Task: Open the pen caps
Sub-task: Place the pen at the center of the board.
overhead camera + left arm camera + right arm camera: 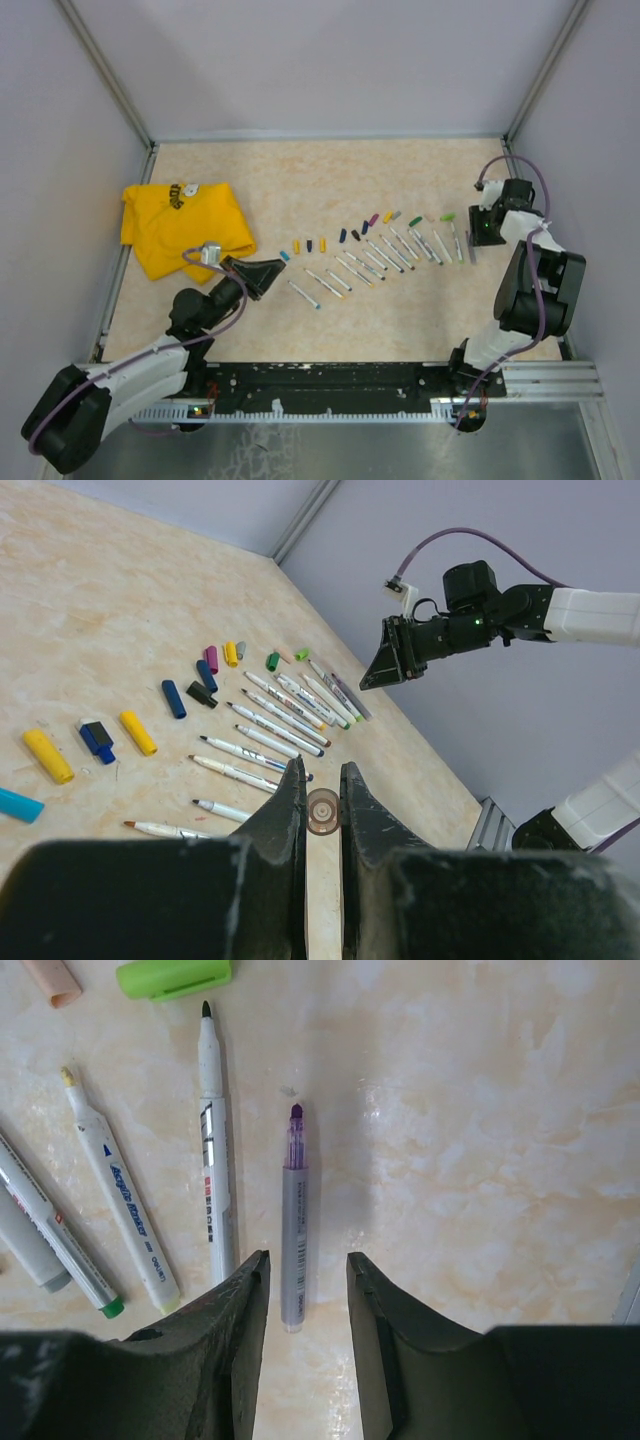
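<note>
At the left of your overhead view a yellow cloth (183,228) lies crumpled on the counter (300,180). Just right of it, lower left of centre, your left gripper (262,277) hangs with its jaws nearly closed, a thin gap between them and something small held there; in its wrist view it shows as a small round disc in that gap.

Across the middle of the frame, the pen caps (322,244) lie loose in a line rising toward the upper right, yellow, blue, black, magenta and green among them. Just below them the uncapped pens (372,262) lie side by side in a matching row.

At the right end, your right gripper (474,240) points down with its jaws partly open and empty. In its wrist view a purple-tipped pen (294,1218) lies on the counter between the jaw tips, untouched, with a lime green cap (173,977) at the upper left.
</note>
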